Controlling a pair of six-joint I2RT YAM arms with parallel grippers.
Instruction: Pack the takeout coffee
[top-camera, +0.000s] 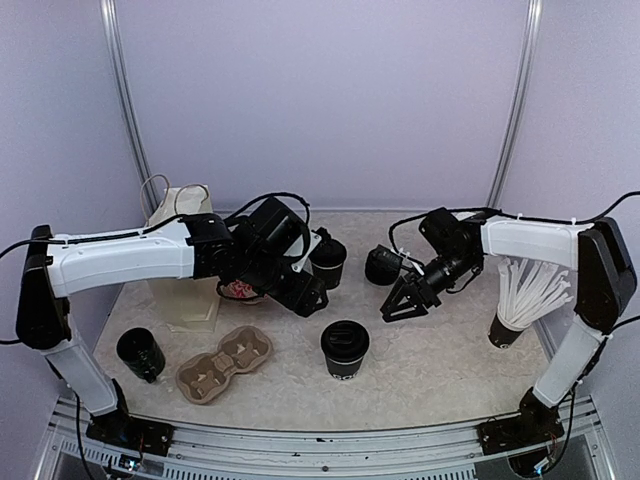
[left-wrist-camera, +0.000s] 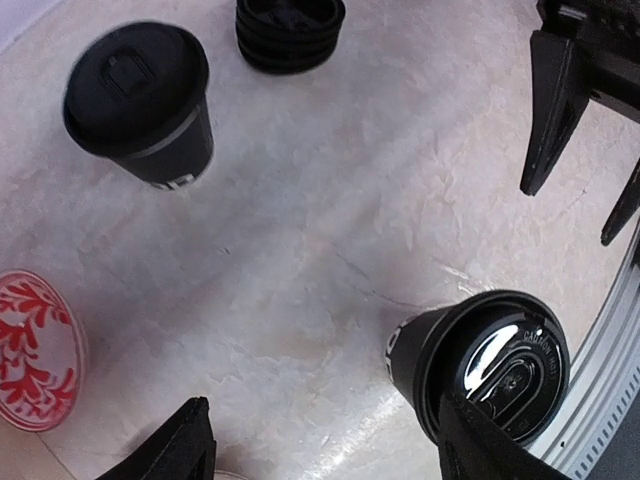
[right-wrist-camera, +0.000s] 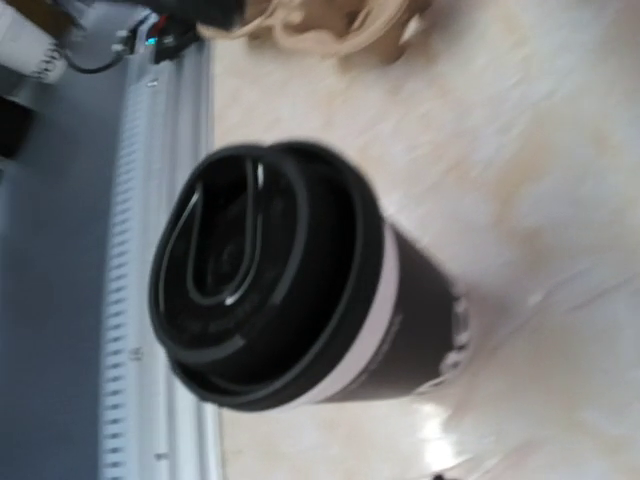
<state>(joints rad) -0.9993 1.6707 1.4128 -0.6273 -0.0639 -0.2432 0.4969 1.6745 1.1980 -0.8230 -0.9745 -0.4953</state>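
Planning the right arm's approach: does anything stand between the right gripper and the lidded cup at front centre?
Nothing visible does. The right gripper hangs just behind and right of the lidded cup, only bare table between them; the lid stack sits farther back.

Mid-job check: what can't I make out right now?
Right wrist: print on the near lidded cup, smeared by motion blur; fingers of the right gripper, out of frame.
Left wrist: red-patterned item, cut by the left edge.
Top: middle of the paper bag, behind the left arm.
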